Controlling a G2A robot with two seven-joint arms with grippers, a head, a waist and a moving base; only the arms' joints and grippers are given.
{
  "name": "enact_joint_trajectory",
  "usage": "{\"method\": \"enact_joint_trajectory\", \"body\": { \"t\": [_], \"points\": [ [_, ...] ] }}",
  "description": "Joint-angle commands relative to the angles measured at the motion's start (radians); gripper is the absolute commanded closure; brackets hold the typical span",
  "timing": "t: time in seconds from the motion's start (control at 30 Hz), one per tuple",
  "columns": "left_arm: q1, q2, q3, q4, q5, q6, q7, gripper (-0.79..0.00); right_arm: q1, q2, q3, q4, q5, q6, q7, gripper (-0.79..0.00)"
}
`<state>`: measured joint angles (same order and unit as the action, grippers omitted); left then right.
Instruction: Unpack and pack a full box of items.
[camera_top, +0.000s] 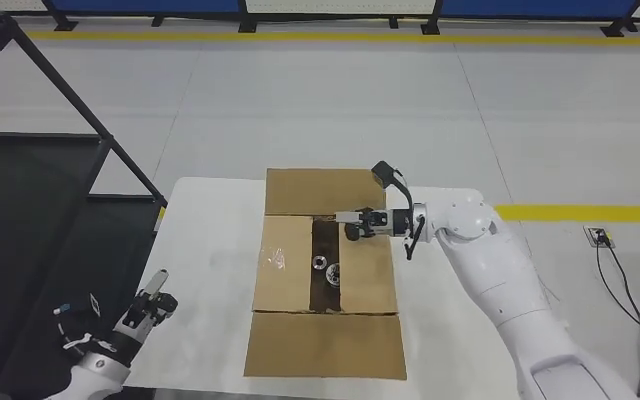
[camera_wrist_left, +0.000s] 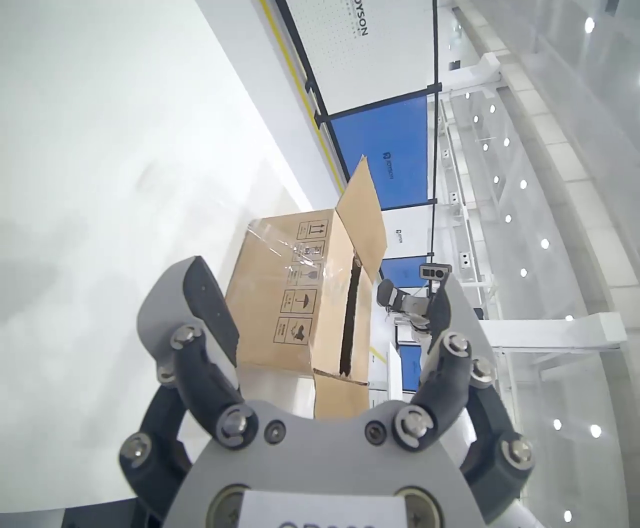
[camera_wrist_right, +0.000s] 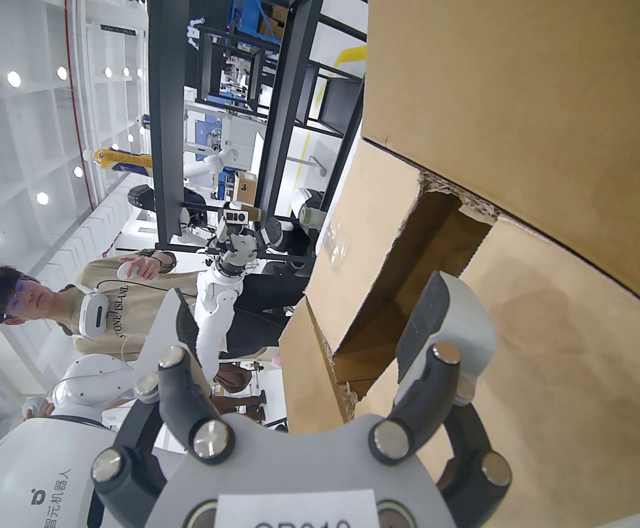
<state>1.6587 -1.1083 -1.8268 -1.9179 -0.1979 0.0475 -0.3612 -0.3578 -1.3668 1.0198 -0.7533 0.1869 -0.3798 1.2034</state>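
A cardboard box (camera_top: 283, 265) sits in the middle of the white desk (camera_top: 210, 250); its far flap (camera_top: 322, 190) and near flap (camera_top: 325, 346) are folded outward, the near one reaching close to the desk's near edge; the two side flaps lie almost flat over the top, leaving a dark slot (camera_top: 326, 250) between them; a couple of small round things (camera_top: 321, 264) show down in that slot, too small to tell what they are; a strip of clear tape (camera_top: 275, 262) clings to the left side flap.

The right gripper (camera_top: 352, 225) hovers over the far end of the slot, by the inner edge of the right side flap; its fingers are spread apart and hold nothing; whether they touch the cardboard I cannot tell.

The left gripper (camera_top: 155, 300) is at the desk's near left corner, well apart from the box; its fingers (camera_wrist_left: 207, 300) are also spread wide, with nothing between them.
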Motion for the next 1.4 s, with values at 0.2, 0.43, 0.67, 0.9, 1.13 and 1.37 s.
{"method": "enact_joint_trajectory", "body": {
  "t": [0.2, 0.43, 0.67, 0.9, 1.13, 1.37],
  "points": [
    [-0.195, -0.012, 0.164, 0.069, -0.029, 0.304, 0.069, -0.785, -0.011, -0.023, -0.086, -0.026, -0.046, 0.052, 0.002, -0.785],
    [-0.25, -0.016, 0.199, 0.1, -0.041, 0.359, 0.094, -0.785, -0.017, -0.051, -0.129, 0.031, 0.003, 0.015, -0.008, -0.785],
    [-0.287, -0.024, 0.225, 0.139, -0.109, 0.389, 0.104, -0.785, -0.006, -0.075, -0.153, 0.094, 0.049, -0.021, -0.016, -0.785],
    [-0.386, -0.035, 0.272, 0.248, -0.204, 0.43, 0.09, -0.785, 0.013, -0.098, -0.172, 0.148, 0.075, -0.039, -0.023, -0.785],
    [-0.44, -0.049, 0.301, 0.324, -0.287, 0.443, 0.142, -0.785, 0.029, -0.114, -0.182, 0.193, 0.091, -0.065, -0.018, -0.785],
    [-0.482, -0.058, 0.33, 0.406, -0.335, 0.406, 0.124, -0.785, 0.038, -0.123, -0.185, 0.215, 0.095, -0.083, -0.015, -0.785]
  ]
}}
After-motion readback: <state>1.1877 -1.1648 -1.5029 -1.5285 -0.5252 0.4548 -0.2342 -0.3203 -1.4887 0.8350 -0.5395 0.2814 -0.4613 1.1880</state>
